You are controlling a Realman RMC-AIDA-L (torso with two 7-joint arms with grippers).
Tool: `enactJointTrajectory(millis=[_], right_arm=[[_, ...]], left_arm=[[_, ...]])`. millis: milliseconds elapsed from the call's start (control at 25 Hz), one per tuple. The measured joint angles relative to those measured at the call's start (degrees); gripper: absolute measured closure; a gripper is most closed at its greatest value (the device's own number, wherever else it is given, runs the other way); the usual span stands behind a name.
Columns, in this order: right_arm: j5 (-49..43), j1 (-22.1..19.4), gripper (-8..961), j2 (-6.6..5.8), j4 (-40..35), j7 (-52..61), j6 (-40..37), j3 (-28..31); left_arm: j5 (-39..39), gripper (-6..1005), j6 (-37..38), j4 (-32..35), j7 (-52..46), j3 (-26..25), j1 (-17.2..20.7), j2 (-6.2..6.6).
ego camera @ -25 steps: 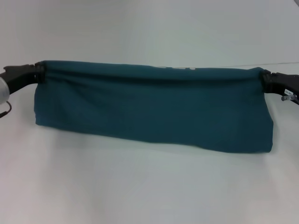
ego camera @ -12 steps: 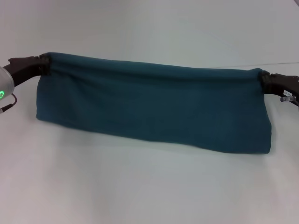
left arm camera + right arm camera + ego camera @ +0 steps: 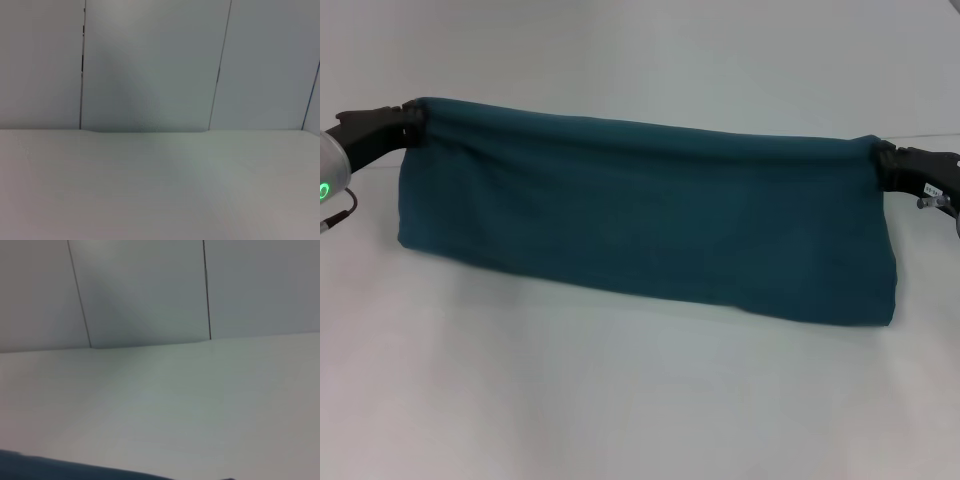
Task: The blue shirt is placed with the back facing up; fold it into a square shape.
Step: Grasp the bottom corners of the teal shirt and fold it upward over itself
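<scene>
Above the table (image 3: 640,400) my left hand (image 3: 412,128) and right hand (image 3: 882,166) pinch the blue shirt's (image 3: 650,220) raised edge; uneven travel could skew the fold.

head downward; wrists low, wallward

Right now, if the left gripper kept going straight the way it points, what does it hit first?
The blue shirt: the left gripper points inward along the raised top edge it is clamped on. Beyond that, the right gripper at the far end; depth uncertain.
</scene>
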Motion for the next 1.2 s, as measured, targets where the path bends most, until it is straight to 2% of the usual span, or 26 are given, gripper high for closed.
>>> enactJointTrajectory(millis=[440,760,1200], right_arm=[[-0.02,0.27,936,0.0,0.15,0.01,0.2,0.0],[0.46,0.29,935,0.0,0.31,0.03,0.56,0.0],[0.54,0.32,935,0.0,0.33,0.04,0.6,0.0]], left_arm=[[-0.01,966,-0.4,-0.24,0.35,0.53,-0.21,-0.09],[-0.08,965,-1.01,-1.47,0.44,0.79,-1.23,0.55],[-0.7,963,-1.64,-1.6,1.22,0.79,-2.07,0.59]])
